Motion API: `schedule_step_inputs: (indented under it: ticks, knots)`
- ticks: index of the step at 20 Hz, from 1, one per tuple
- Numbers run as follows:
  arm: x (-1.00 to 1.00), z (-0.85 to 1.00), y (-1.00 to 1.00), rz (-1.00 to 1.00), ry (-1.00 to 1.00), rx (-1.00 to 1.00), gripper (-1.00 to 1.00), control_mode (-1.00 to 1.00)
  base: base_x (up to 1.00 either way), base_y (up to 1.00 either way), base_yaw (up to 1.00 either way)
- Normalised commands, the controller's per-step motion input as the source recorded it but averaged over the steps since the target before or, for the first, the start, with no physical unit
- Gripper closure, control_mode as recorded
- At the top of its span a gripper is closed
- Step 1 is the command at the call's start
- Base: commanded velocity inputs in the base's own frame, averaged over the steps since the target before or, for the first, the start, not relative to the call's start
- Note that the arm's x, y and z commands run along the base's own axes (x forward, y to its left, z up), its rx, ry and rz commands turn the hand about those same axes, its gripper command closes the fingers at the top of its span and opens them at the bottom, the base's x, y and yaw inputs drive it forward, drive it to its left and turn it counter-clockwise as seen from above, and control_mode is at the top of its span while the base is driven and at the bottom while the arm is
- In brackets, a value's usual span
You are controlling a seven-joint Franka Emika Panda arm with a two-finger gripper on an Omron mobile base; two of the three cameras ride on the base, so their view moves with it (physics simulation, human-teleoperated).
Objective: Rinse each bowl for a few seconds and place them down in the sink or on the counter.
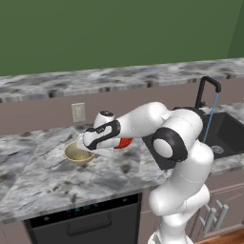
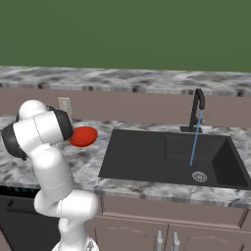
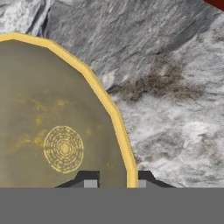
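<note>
The grey-and-white marbled counter (image 1: 43,176) is stretching across the kitchen over brown cabinets, with a black dishwasher (image 1: 86,221) sitting under its front edge. The black sink (image 2: 162,157) is lying sunk into the counter to the right, and a thin stream of water (image 2: 195,139) is running from the black arched faucet (image 2: 197,110) down toward the round silver drain (image 2: 199,176). The white arm (image 1: 176,157) is reaching left across the counter, away from the sink. The tan bowl (image 1: 78,152) is sitting upright on the counter with its open side facing up; being round, it has no long axis. The red bowl (image 2: 82,136) is resting just beside it on the counter, between it and the sink, partly hidden behind the arm. The gripper (image 3: 114,179) is hovering low over the tan bowl, its two fingertips (image 3: 89,180) standing apart and straddling the yellow rim, one inside and one outside.
</note>
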Motion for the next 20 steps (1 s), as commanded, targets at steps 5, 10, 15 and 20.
schedule_step_inputs:
  ticks: [5, 10, 15, 20]
  knots:
    - [-0.13, 0.22, -0.07, -0.02, -0.06, 0.00, 1.00, -1.00, 0.00, 0.00, 0.00]
    - [-0.09, 0.66, -0.02, -0.06, -0.12, 0.00, 1.00, -1.00, 0.00, 0.00, 0.00]
    - [0.00, 0.66, -0.06, -0.12, -0.07, -0.03, 1.00, -1.00, 0.00, 0.00, 0.00]
    - [0.00, 0.53, -0.33, -0.23, 0.05, 0.00, 1.00, -1.00, 0.00, 0.00, 0.00]
